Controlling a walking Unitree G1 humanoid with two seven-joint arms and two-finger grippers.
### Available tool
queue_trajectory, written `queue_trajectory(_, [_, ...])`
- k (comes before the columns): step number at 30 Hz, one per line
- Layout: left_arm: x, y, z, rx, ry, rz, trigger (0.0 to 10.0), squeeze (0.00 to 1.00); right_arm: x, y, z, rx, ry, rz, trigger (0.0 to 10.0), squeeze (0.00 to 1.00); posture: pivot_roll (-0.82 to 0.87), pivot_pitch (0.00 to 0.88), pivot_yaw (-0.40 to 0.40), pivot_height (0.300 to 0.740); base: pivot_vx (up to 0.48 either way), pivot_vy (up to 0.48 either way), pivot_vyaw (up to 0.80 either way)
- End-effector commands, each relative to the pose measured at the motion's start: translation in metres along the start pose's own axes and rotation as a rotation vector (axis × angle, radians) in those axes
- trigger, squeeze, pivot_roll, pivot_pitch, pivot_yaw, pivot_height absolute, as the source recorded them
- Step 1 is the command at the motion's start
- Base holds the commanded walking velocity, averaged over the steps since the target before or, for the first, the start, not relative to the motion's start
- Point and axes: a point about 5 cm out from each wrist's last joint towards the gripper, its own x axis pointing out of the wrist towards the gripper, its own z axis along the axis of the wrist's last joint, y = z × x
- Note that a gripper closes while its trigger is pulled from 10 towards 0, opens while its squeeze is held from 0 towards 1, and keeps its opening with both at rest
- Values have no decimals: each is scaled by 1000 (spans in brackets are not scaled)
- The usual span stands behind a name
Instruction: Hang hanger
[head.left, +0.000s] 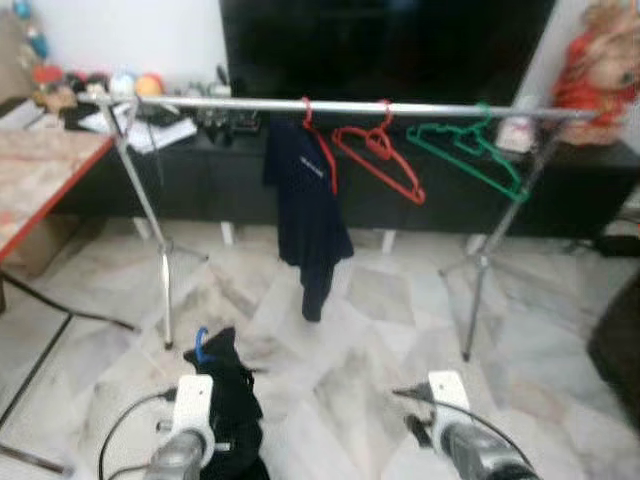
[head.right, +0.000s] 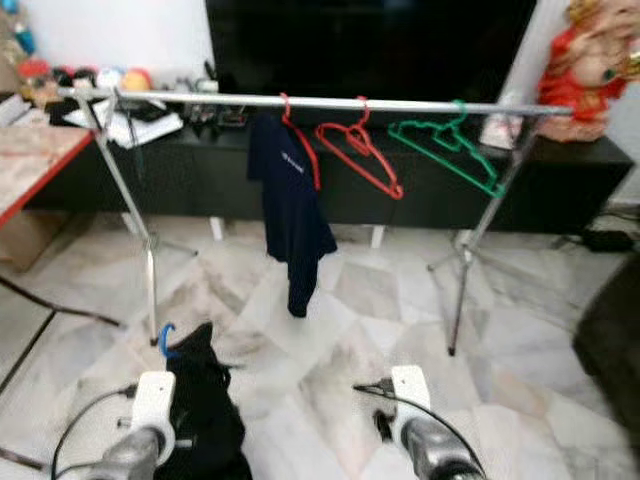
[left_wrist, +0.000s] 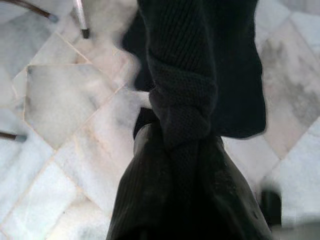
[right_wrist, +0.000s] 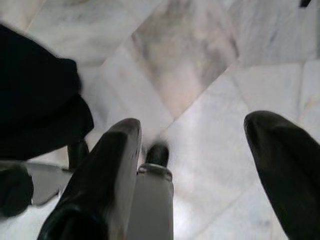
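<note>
We see a blue plastic hanger (head.left: 201, 345) hooked above a black ribbed-knit garment (left_wrist: 185, 95), and our left gripper (left_wrist: 175, 150) has its fingers clamped on that bunched knit, the cloth draping over them. Our right gripper (right_wrist: 200, 160) hangs over the glossy marble floor (right_wrist: 190, 55), its fingers apart with nothing between them, the garment off to their side.

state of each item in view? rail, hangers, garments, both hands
Silver metal clothes rail: upright on its legs, carrying three hangers.
Red plastic hanger with dark navy shirt: hung on the rail.
Bare red plastic hanger: hung, tilted.
Bare green plastic hanger: hung, tilted.
Blue hanger hook with black knit garment: off the rail, held low over the floor.
Left hand: shut on the black garment.
Right hand: open, holding nothing.
</note>
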Motion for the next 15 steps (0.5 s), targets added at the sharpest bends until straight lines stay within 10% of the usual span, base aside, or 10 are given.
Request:
queue_trajectory(1, [0,-1,-1,0,7,-3,10000,0,0,-2,8,6,-22,-6,10000,0,-102,0,-21,740,-315,0,0])
queue_trajectory(15, [0,0,-1,4,8,-1,10000,0,0,-2,9,8,-22,-6,10000,0,-102,0,-20,740,-312,0,0])
